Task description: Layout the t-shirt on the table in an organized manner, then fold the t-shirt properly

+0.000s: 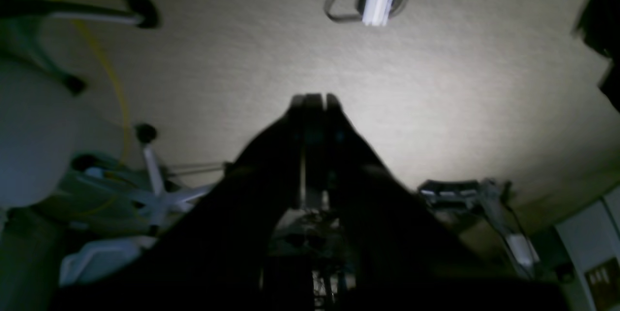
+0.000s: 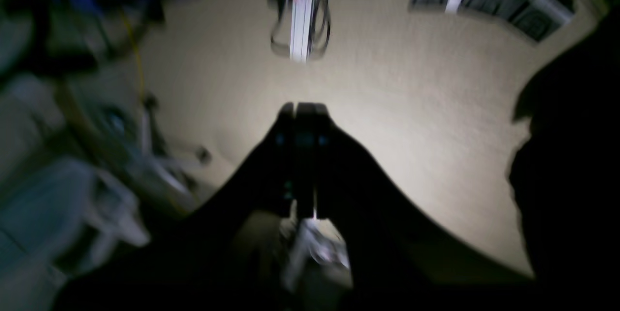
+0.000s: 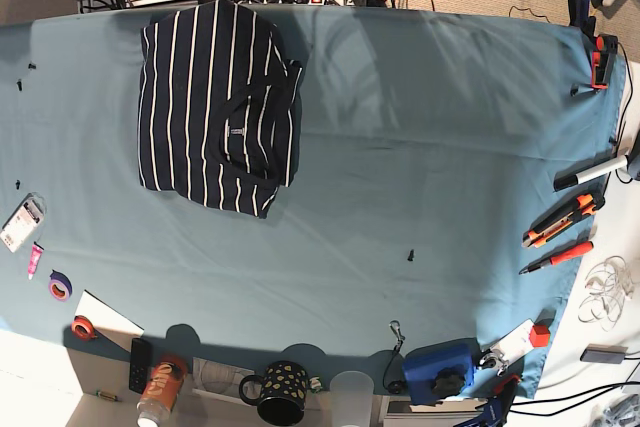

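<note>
One t-shirt [image 3: 220,107] lies folded on the table [image 3: 420,147], at the upper left of the base view; neither gripper appears there. Its small neck label is unreadable. Right gripper [image 2: 304,106]: jaws together, holding nothing, aimed at the floor. Left gripper [image 1: 315,98]: the same, fingers pressed together and empty.
</note>
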Robot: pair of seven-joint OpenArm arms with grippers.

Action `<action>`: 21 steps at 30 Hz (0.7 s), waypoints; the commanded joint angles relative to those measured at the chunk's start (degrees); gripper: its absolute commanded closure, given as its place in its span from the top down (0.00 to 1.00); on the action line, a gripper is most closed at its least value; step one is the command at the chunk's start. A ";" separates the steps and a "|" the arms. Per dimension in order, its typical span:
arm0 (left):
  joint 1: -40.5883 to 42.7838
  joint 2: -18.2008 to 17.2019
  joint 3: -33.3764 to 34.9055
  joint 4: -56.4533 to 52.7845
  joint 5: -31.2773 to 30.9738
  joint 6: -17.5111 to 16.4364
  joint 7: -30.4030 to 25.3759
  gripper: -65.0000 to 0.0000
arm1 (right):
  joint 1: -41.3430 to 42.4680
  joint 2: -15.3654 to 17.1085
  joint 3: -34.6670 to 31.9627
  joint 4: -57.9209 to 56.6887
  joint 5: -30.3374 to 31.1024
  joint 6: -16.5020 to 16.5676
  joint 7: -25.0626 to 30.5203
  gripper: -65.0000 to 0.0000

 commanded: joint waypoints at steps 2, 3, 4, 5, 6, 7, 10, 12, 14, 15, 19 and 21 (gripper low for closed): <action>0.28 -0.24 -0.15 -2.03 0.04 -0.04 -0.28 0.00 | -1.14 0.59 -4.28 0.00 -6.01 0.06 0.09 0.00; -0.22 -0.22 -0.15 -3.30 0.07 -0.02 -1.33 0.00 | -1.03 0.61 -6.58 -0.76 -9.57 -0.61 0.09 0.00; -0.72 -0.24 -0.15 -4.70 0.07 -0.07 -2.34 0.00 | -0.63 0.76 -8.83 -1.84 -12.66 -1.97 2.19 0.00; -1.49 -0.24 -0.15 -6.27 0.09 -0.04 -3.63 0.00 | 0.11 0.87 -11.02 -3.28 -15.72 -3.08 4.00 0.00; -2.29 -0.24 -0.17 -8.02 0.09 -0.07 -5.01 0.00 | 1.14 1.14 -13.22 -4.98 -18.38 -4.04 5.07 0.00; -3.21 -0.24 -0.15 -9.94 0.11 -0.07 -6.56 0.00 | 2.36 1.62 -15.34 -7.10 -20.72 -5.11 5.99 0.00; -6.40 -0.24 -0.15 -17.20 1.64 -0.02 -12.94 0.00 | 6.93 3.32 -21.03 -15.58 -26.56 -8.15 10.29 0.00; -9.05 -0.22 -0.15 -23.08 4.09 -0.02 -18.78 0.00 | 10.80 4.11 -24.24 -22.43 -30.03 -9.11 12.57 0.00; -12.09 -0.24 -0.15 -29.44 6.45 -0.02 -22.93 0.00 | 15.08 4.42 -27.19 -29.83 -32.26 -9.33 14.51 0.00; -13.70 -0.22 -0.15 -32.68 7.10 -0.02 -24.39 0.00 | 17.25 4.37 -28.48 -33.62 -33.53 -9.33 15.54 0.00; -20.61 -0.17 -0.15 -46.60 7.17 -0.02 -28.17 0.00 | 26.25 4.37 -34.77 -49.09 -37.57 -9.33 22.12 0.00; -23.61 -0.22 -0.17 -53.53 7.21 0.00 -31.15 0.00 | 30.12 4.37 -38.27 -55.98 -39.28 -9.31 27.39 0.00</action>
